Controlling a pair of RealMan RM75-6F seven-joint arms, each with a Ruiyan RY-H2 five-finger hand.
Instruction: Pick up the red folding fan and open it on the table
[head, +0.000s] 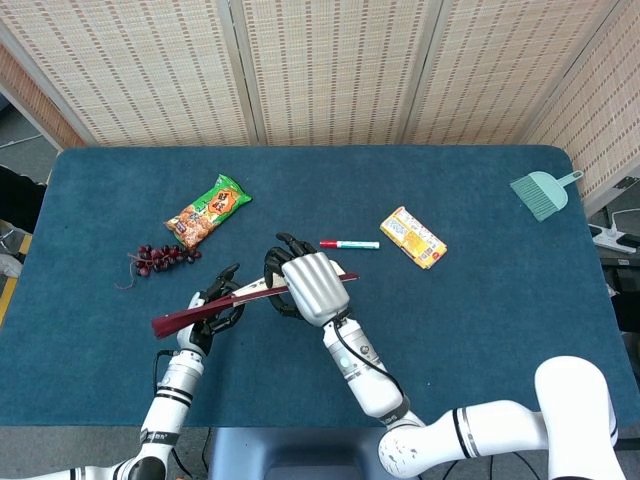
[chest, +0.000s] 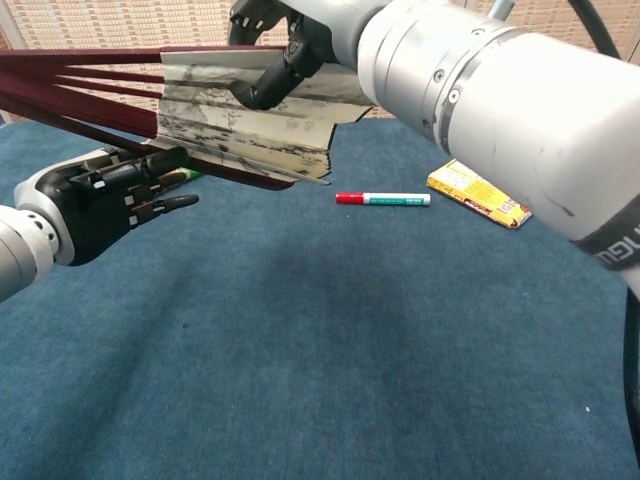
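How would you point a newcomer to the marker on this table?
Start from the right hand holding the fan over the blue table. Just beyond it, towards the screens, lies the marker: a thin white stick with a red cap, left of the yellow packet.

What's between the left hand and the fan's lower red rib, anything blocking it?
Nothing visible. The left hand sits right at the lower rib of the red fan, fingers curling around it; the right hand holds the fan's upper part.

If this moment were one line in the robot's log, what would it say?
task: open fan | fan: partly spread, off table | right hand: holds fan | left hand: at fan's ribs, grip unclear | marker: untouched
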